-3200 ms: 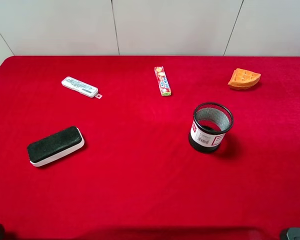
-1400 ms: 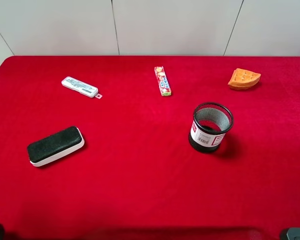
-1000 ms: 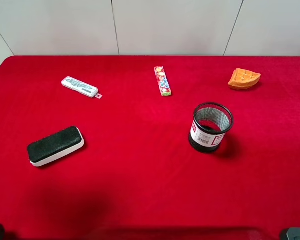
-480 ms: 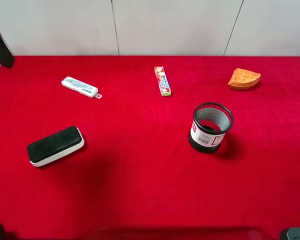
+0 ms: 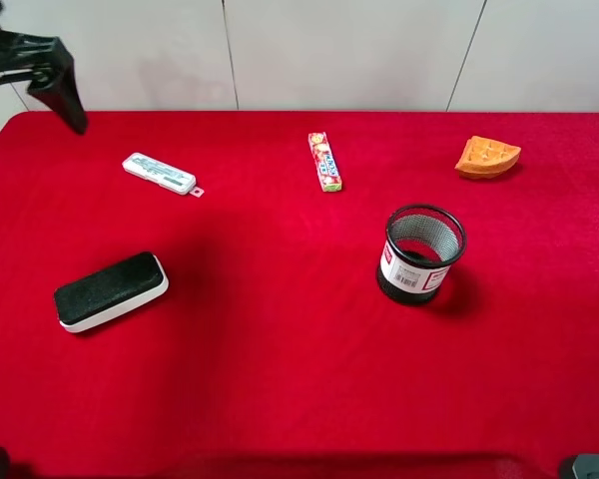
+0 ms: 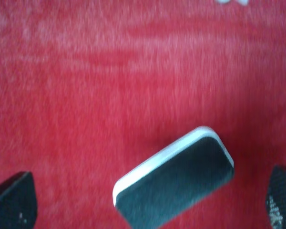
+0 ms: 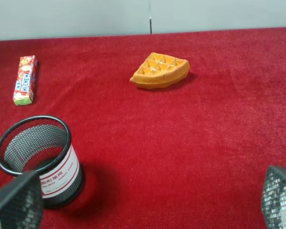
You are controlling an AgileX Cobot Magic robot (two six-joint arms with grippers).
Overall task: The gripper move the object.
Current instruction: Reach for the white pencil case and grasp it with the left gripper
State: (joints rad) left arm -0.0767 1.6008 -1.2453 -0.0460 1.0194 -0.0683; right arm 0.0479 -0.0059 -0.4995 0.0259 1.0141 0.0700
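The slim white bar with teal print [image 5: 160, 173] lies flat on the red table [image 5: 280, 329] at the back left, its small tab pointing right. My left gripper [image 5: 30, 128] hangs open and empty high above the table's back left corner, to the left of the bar. In the left wrist view the open gripper [image 6: 145, 205] looks down on the black-topped eraser [image 6: 176, 181], and a white sliver of the bar [image 6: 231, 1] shows at the frame edge. My right gripper [image 7: 148, 202] is open and empty; it does not show in the exterior view.
The black-topped white eraser [image 5: 111, 290] lies at front left. A red-green candy stick [image 5: 324, 162] lies at back centre, an orange waffle piece [image 5: 487, 157] at back right. A black mesh cup [image 5: 420, 254] stands right of centre, also in the right wrist view [image 7: 38, 160].
My left arm has come into view at the top left and moved right toward the bar. Its shadow has spread over the table's left. No object has moved.
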